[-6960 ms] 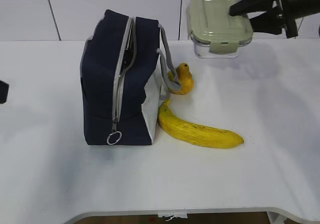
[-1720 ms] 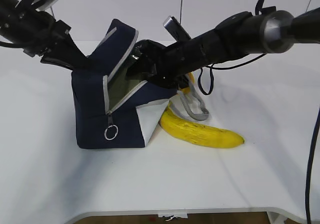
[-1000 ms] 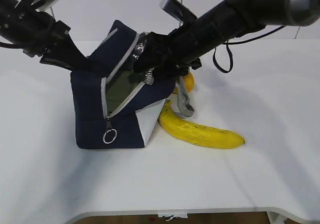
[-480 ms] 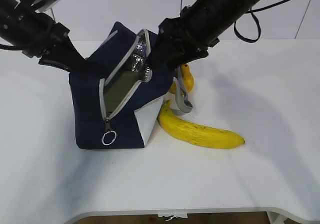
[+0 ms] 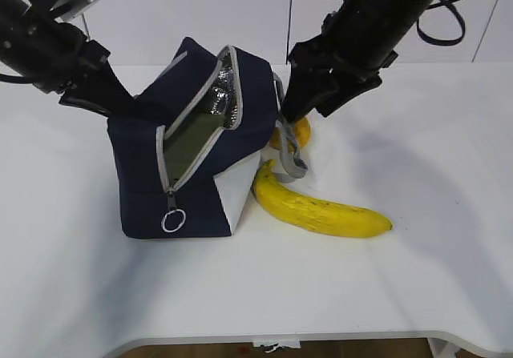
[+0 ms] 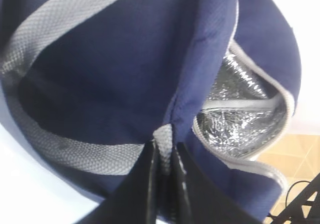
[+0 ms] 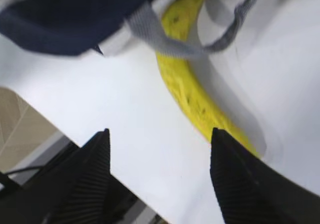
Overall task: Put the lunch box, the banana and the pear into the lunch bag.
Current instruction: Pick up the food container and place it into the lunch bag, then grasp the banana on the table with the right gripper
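The navy lunch bag (image 5: 196,166) stands open at centre left, its silver lining (image 5: 227,94) showing. The lunch box's green lid (image 5: 192,139) lies inside the opening. My left gripper (image 5: 127,102) is shut on the bag's grey webbing handle (image 6: 163,134), holding that side back. My right gripper (image 5: 314,108) hangs open and empty just right of the bag, above the pear (image 5: 300,130), which it partly hides. The banana (image 5: 321,207) lies on the table against the bag's white end panel. In the right wrist view the open gripper (image 7: 160,134) is over bare table beside the banana (image 7: 192,91).
The bag's other grey handle (image 5: 290,154) droops over the pear and the banana's near tip. The white table (image 5: 417,278) runs to its front edge, with floor beyond in the right wrist view.
My right arm has drawn up and to the right out of the bag's mouth, with the lunch box left inside. The left gripper has moved in and shut on the bag's held side.
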